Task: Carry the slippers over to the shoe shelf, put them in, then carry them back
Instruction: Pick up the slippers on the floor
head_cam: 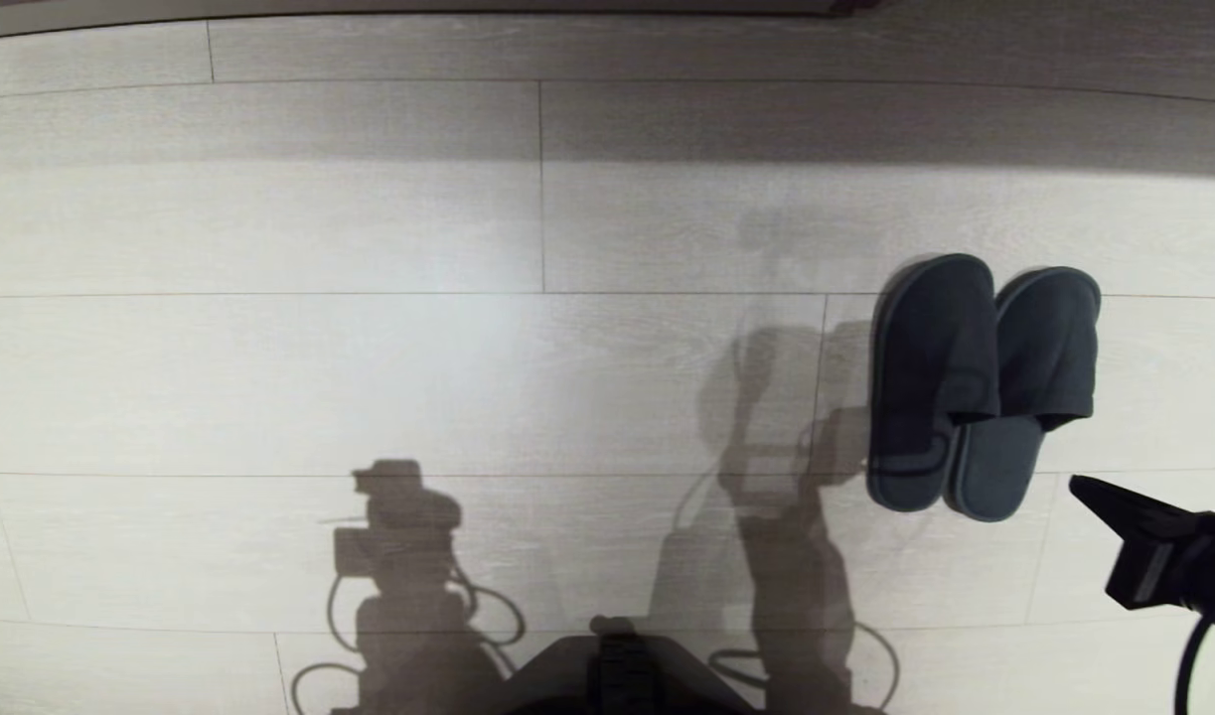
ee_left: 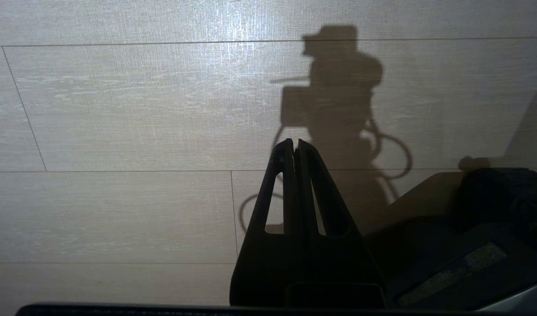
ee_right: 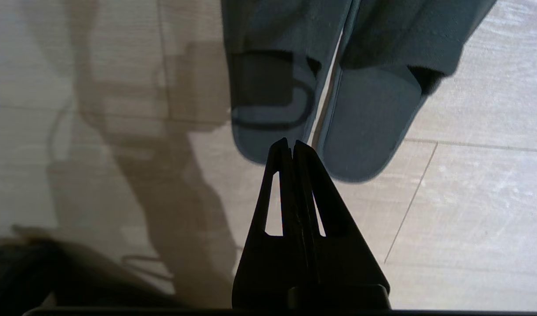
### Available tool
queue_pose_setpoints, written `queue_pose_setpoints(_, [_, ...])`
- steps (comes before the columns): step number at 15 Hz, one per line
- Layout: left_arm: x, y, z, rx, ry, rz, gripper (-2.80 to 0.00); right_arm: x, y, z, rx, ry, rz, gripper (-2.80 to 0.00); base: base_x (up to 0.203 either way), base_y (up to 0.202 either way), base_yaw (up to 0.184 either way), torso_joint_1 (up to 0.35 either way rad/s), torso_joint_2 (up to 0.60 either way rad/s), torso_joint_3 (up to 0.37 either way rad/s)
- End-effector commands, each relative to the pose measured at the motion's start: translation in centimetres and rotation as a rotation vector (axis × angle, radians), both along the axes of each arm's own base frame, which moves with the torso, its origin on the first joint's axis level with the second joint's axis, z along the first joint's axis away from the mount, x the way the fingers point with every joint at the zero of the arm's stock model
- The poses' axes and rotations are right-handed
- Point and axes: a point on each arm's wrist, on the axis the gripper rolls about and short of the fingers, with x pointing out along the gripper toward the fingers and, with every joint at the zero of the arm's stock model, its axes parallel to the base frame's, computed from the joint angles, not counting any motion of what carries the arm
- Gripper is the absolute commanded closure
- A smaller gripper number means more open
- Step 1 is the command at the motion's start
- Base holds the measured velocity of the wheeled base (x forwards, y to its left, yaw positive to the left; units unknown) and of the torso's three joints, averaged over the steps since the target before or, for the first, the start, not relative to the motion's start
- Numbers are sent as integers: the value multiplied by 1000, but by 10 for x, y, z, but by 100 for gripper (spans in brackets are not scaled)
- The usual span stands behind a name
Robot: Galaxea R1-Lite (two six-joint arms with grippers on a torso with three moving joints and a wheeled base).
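Looking down through the head camera, I am seeing the slippers (head_cam: 980,387) lying side by side on the pale plank floor (head_cam: 369,348), well over on my right, toes pointing away from the robot and heels toward it, the two touching along their inner edges. The shoe shelf is not showing in any view. Nothing is standing between the slippers and the right pincer (head_cam: 1089,489), which is reaching in from the right edge, just beside the heels but apart from them; in the right wrist view its fingers are pressed together, holding nothing, with the tips pointing at the gap between the two heels. The left pincer (ee_left: 293,142) is hanging over bare floor beside the robot's dark base (ee_left: 470,245), fingers also pressed together and empty. Shadows of both arms are falling across the planks.
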Motion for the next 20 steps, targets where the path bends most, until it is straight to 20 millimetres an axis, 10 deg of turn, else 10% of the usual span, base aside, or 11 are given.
queue_pose_setpoints(1, [0, 0, 0, -1, -1, 0, 0, 39, -1, -25, -9, 88, -9, 0, 0, 0, 0, 0, 0, 0])
queue_pose_setpoints(2, [0, 0, 0, -2, 0, 0, 0, 47, -2, -28, -24, 62, -23, 0, 0, 0, 0, 0, 0, 0])
queue_pose_setpoints(3, [0, 0, 0, -2, 0, 0, 0, 52, -3, -31, -50, 60, -39, -280, 0, 0, 0, 0, 0, 0])
queue_pose_setpoints(10, [0, 0, 0, 1, -2, 0, 0, 86, -11, -66, -77, 16, -72, -280, 0, 0, 0, 0, 0, 0])
queue_pose_setpoints(20, [0, 0, 0, 3, -2, -1, 0, 112, -23, -56, -70, -93, -109, -280, 0, 0, 0, 0, 0, 0])
